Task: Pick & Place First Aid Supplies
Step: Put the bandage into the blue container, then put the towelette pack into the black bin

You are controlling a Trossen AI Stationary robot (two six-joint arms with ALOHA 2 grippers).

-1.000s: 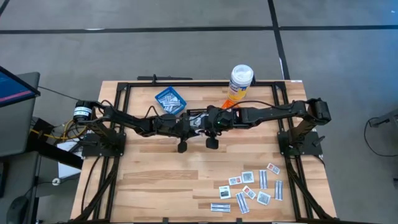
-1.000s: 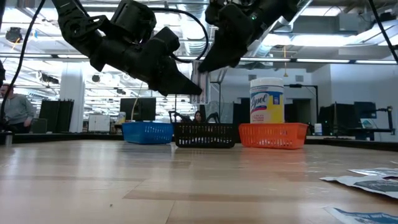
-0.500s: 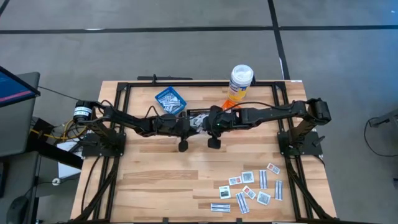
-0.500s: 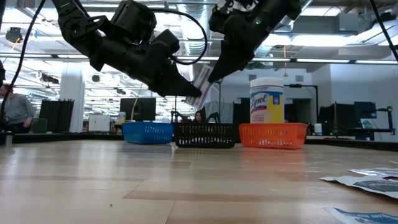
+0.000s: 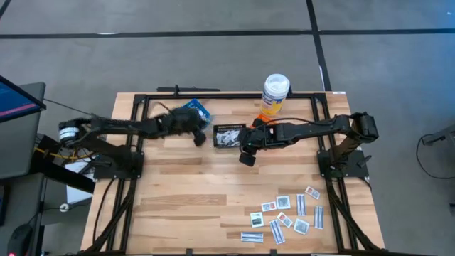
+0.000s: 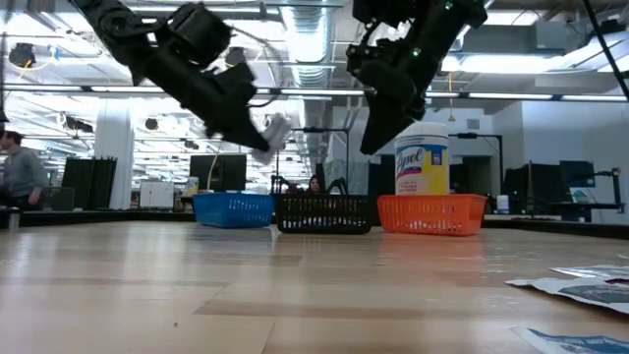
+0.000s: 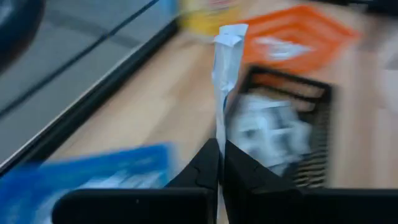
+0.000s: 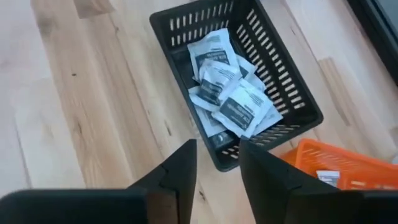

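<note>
- Swung away from centre, the left gripper (image 6: 267, 138) now hangs over the blue basket (image 5: 193, 111), clamped on a white packet (image 7: 225, 74).
- Right gripper (image 8: 216, 163), fingers parted and empty, hangs above the black basket (image 8: 283, 84).

Three baskets (image 6: 324, 212) are lined along the tabletop's (image 5: 185, 199) far edge, with packets (image 5: 286, 213) scattered at its near right.

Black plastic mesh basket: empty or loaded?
Loaded. The right wrist view shows the black plastic mesh basket holding a loose pile of flat white packets with dark print, overlapping across its floor.
</note>
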